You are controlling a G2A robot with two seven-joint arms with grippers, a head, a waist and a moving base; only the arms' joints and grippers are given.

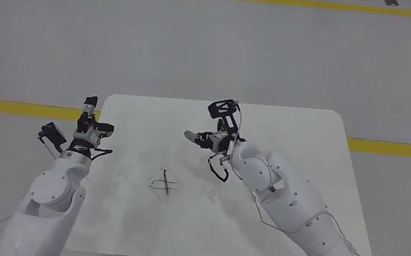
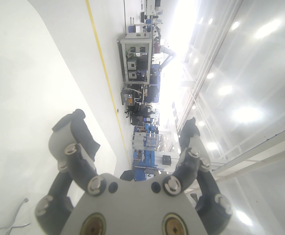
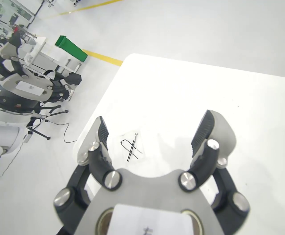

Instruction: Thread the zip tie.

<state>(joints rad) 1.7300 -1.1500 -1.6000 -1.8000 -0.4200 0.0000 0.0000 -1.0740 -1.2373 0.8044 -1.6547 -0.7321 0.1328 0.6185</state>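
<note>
Two thin black zip ties (image 1: 165, 184) lie crossed on the white table (image 1: 296, 138), near its front left part. In the right wrist view the black zip ties (image 3: 131, 149) lie with a pale tie beside them. My right gripper (image 3: 153, 126) hangs open above the table's middle, behind and to the right of the ties, holding nothing. In the top view the right gripper (image 1: 206, 122) stands well clear of them. My left gripper (image 2: 133, 126) is open and empty, raised beside the table's left edge and pointing out into the room. From above, the left gripper (image 1: 89, 115) sits just off the table's left side.
The table's rounded left corner (image 3: 124, 60) is close to the ties. A green bin (image 3: 71, 47) and cables lie on the floor beyond it. A yellow floor line (image 1: 386, 147) runs behind the table.
</note>
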